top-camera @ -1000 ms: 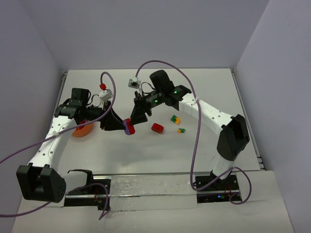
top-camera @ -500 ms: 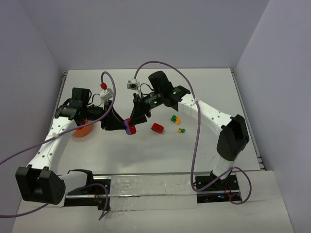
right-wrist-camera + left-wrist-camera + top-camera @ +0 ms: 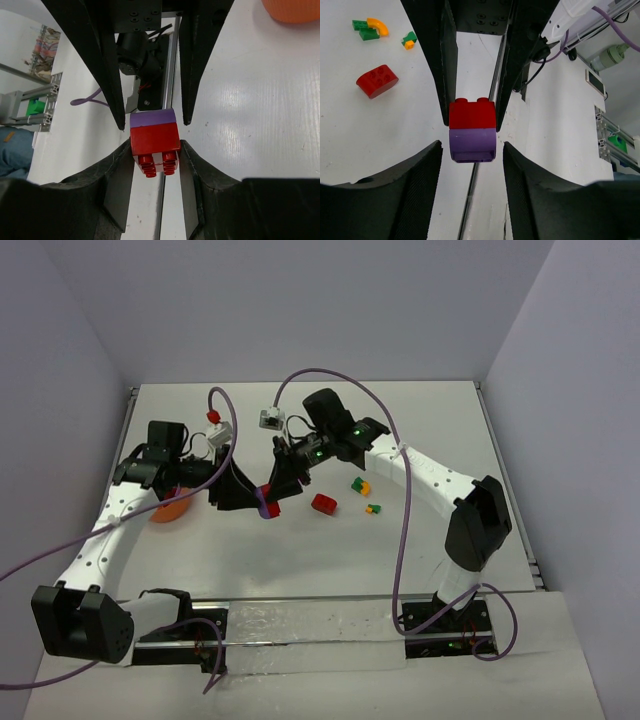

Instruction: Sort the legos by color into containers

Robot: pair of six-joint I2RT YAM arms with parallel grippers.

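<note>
Right gripper (image 3: 155, 150) clamped on red brick (image 3: 155, 136); left gripper (image 3: 471, 155) apart around purple brick (image 3: 472, 144). I risk carrying both off joined.

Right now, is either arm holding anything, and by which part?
The right gripper clamps the red brick by its two side faces. The purple brick joined to it sits between the left gripper's open jaws, untouched.

Bright even light, soft shadows.
</note>
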